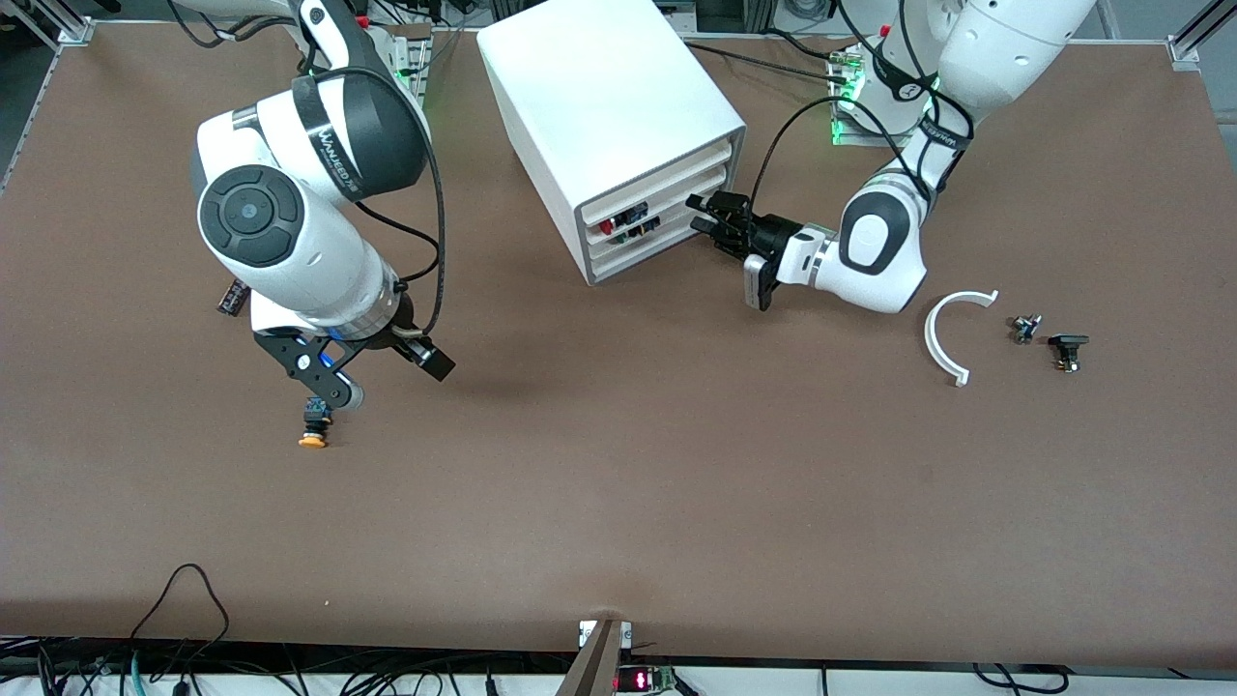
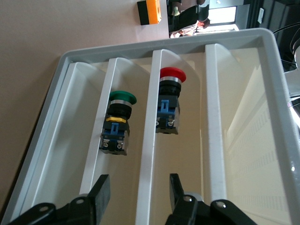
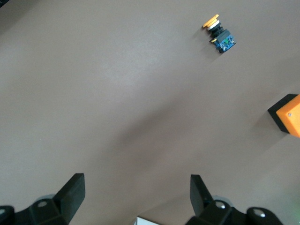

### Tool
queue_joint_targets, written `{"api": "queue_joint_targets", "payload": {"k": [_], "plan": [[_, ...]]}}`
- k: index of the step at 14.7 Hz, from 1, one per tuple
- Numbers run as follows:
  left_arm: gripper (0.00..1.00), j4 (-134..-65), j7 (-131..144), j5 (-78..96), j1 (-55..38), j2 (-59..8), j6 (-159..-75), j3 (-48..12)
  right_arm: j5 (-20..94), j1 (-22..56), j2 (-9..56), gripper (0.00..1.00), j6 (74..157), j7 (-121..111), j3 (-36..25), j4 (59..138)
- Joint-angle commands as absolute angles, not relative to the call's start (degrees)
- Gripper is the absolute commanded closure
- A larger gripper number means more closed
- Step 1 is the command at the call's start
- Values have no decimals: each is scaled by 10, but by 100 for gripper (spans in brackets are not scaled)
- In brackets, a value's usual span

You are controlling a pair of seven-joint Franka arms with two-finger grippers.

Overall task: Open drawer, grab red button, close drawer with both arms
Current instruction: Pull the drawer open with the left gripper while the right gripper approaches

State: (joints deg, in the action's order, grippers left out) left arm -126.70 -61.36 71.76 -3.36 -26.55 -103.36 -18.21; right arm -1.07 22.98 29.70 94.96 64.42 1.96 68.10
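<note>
Drawer (image 2: 262,56), the shallow white plastic tray of the big white box cabinet (image 1: 604,106), is shut, as the left wrist view shows: level white edges mark off the drawers stacked one above another. In one drawer lies the small push button with a round red mushroom cap and black-and-blue body (image 2: 168,101); in the front view it shows as a red speck at the cabinet's front (image 1: 607,227). In the neighbouring drawer lies a like button with a green cap and a yellow ring (image 2: 117,122), apart from the red one with a drawer edge between them.

The left arm's black two-finger gripper (image 1: 704,215) is at the drawer's front, its fingers (image 2: 101,190) apart and empty, one on each side of the drawer edge that separates the two buttons; neither finger touches a button.

The right arm's black two-finger gripper (image 1: 372,372) hangs above bare brown table (image 1: 618,483) toward the right arm's end, fingers (image 3: 72,187) spread wide, holding nothing. Near it on the table lies a small button with a yellow-orange cap (image 1: 313,432). An orange cube edged in black (image 3: 288,115) shows at the border of the right wrist view.

Toward the left arm's end of the table lie a curved white plastic half-ring (image 1: 947,333) and, beside it, two small dark parts (image 1: 1049,338).
</note>
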Motion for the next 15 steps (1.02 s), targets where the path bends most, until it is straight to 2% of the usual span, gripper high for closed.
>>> {"api": "queue_joint_targets", "payload": {"k": [1,6,7,8,15], "plan": [[49,-1281,-640,763,-33,-267,-1033,-200,-3,240,322,1,939,693,18,633],[57,-1302,-650,780,-35,-268,-1034,-213,28,244,351,1,945,776,26,589],[68,-1303,-661,780,-35,-268,-1033,-213,30,244,354,1,950,787,26,588],[99,-1304,-677,781,-34,-269,-1031,-212,30,244,355,1,955,799,32,586],[100,-1283,-671,775,-18,-272,-1030,-209,30,244,367,1,999,871,67,584]]}}
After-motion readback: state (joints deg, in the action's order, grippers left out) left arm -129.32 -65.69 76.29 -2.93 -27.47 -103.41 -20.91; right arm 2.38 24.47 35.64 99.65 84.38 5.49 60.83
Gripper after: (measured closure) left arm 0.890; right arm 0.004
